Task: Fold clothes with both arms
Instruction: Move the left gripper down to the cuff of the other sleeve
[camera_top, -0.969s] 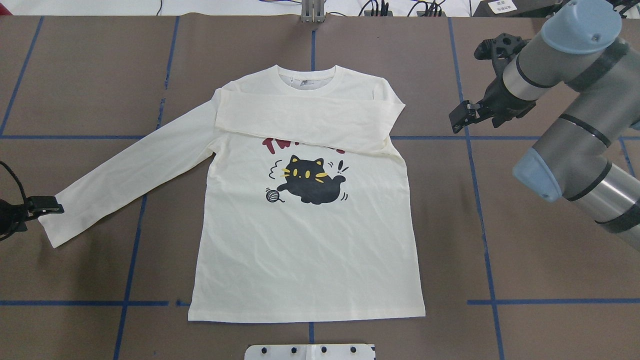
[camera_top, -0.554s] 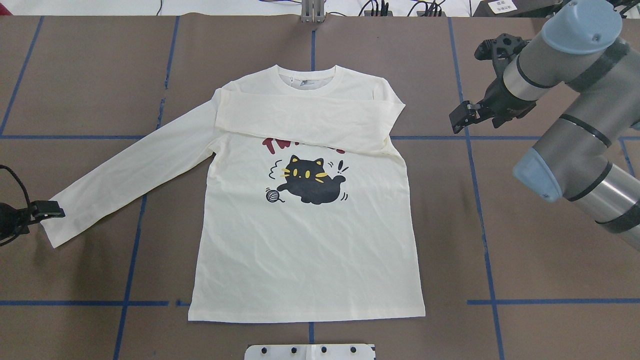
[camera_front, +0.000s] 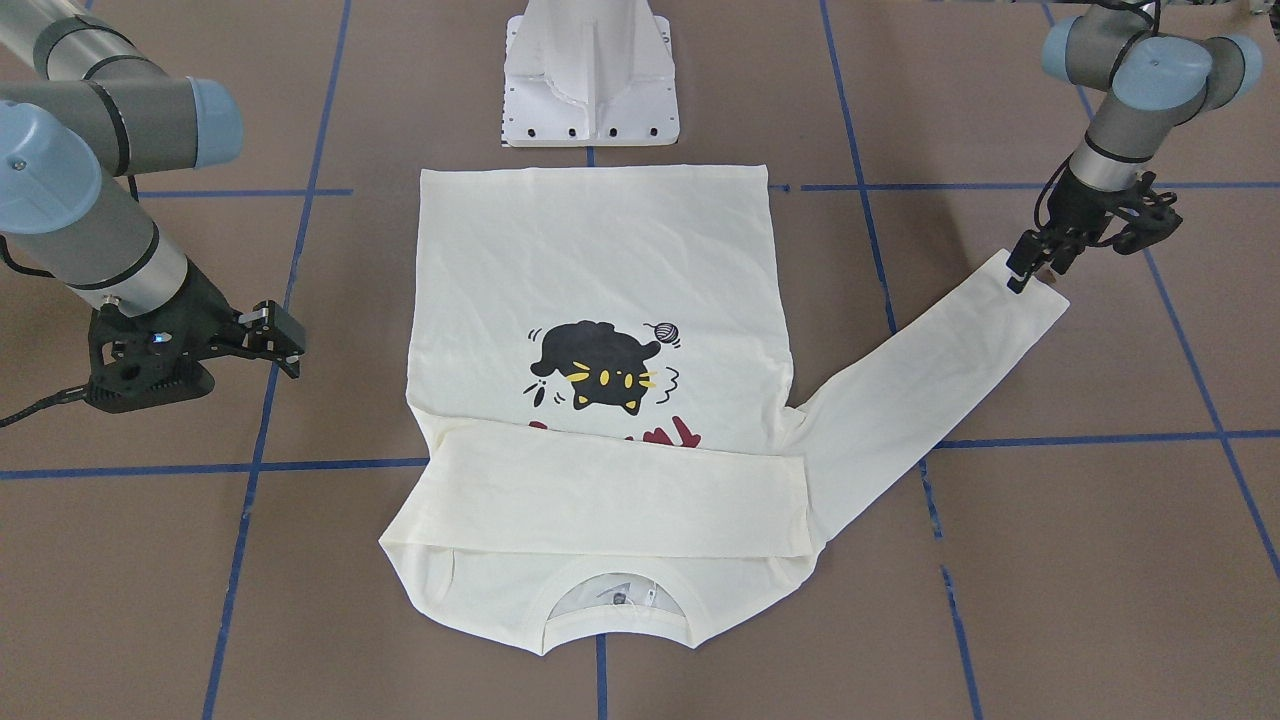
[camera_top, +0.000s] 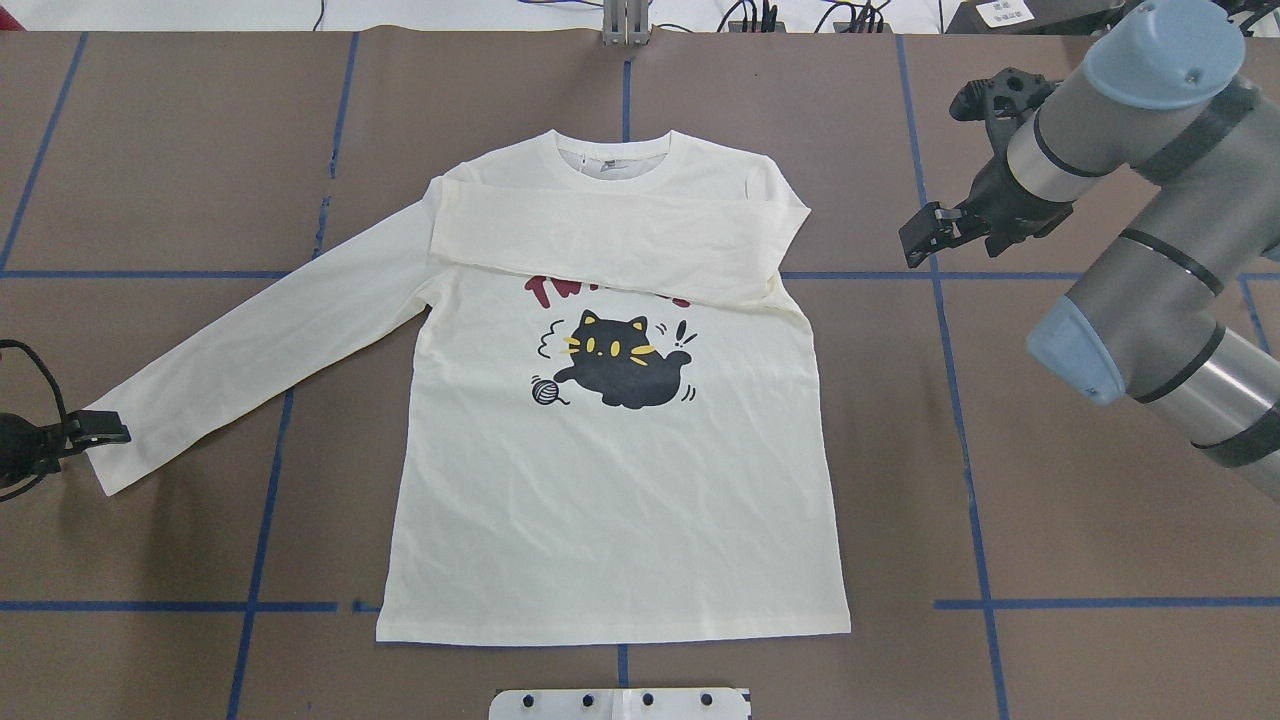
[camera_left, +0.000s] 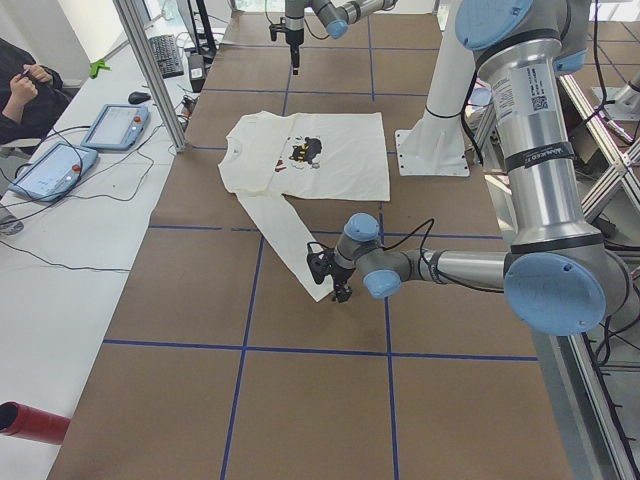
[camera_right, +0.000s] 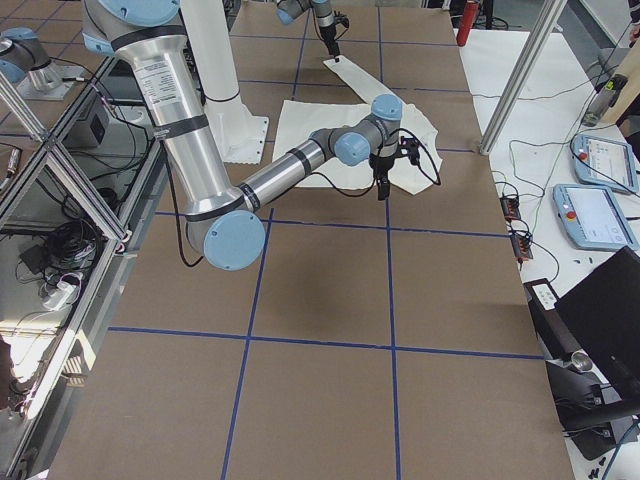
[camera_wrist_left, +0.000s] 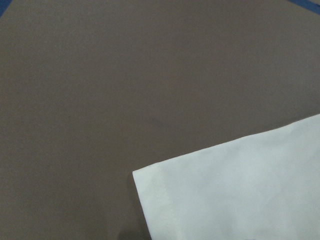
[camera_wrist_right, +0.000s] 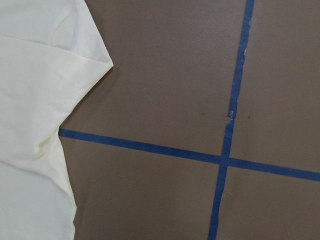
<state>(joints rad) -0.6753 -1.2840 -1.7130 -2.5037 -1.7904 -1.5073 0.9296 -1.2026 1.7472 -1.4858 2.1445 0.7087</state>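
Cream T-shirt (camera_top: 610, 520) flat mid surface (camera_top: 150, 150), print up, one sleeve (camera_top: 610, 235) folded across chest, left hand (camera_top: 105, 433) at outstretched cuff (camera_top: 115, 462), grip cannot tell, right hand (camera_top: 920, 236) off shirt, empty, opening cannot tell

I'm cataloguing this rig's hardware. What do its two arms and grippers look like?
The left arm and right arm are silver-grey tubes with light-blue joint caps, black bands and white printed labels. Black cables run to the black two-finger left gripper and right gripper.
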